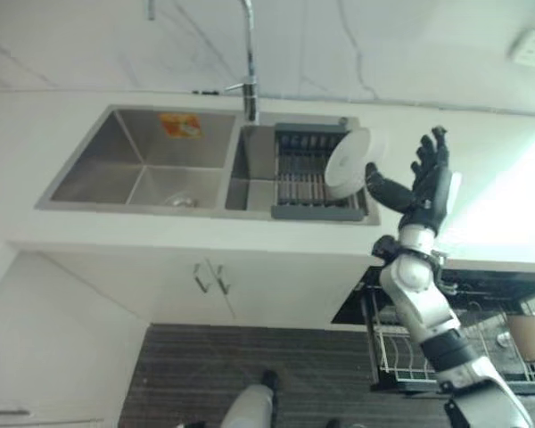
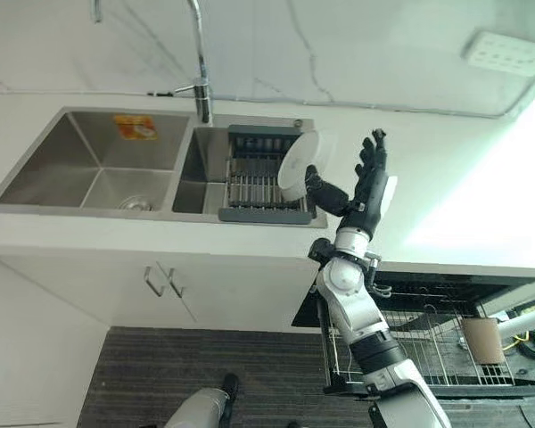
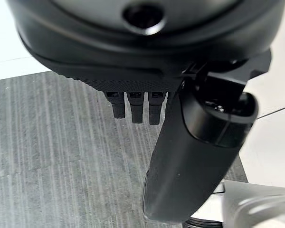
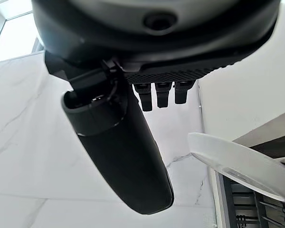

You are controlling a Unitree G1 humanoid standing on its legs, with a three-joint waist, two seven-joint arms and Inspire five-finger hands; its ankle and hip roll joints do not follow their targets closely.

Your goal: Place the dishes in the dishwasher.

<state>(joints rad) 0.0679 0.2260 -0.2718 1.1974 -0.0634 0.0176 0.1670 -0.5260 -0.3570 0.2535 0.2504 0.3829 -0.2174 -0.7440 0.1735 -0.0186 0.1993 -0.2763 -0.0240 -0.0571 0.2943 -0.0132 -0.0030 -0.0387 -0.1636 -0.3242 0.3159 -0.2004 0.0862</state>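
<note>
A white plate [image 1: 348,162] stands tilted on edge in the dark dish rack [image 1: 308,183] set in the sink's right basin. My right hand [image 1: 428,183] is raised just to the right of it, open, with its fingers straight and its thumb reaching toward the plate's rim. In the right wrist view the plate [image 4: 237,164] lies past the thumb [image 4: 123,156], and a gap shows between them. My left hand [image 3: 194,156] hangs open over the dark floor and holds nothing. The dishwasher's wire rack [image 1: 410,357] is pulled out at the lower right, below the counter.
A steel left basin [image 1: 143,160] and a tall faucet [image 1: 248,80] lie left of the rack. A brown cup [image 1: 528,336] sits in the dishwasher rack. White cabinet doors [image 1: 209,278] are under the sink. Bare white counter [image 1: 499,205] spreads to the right.
</note>
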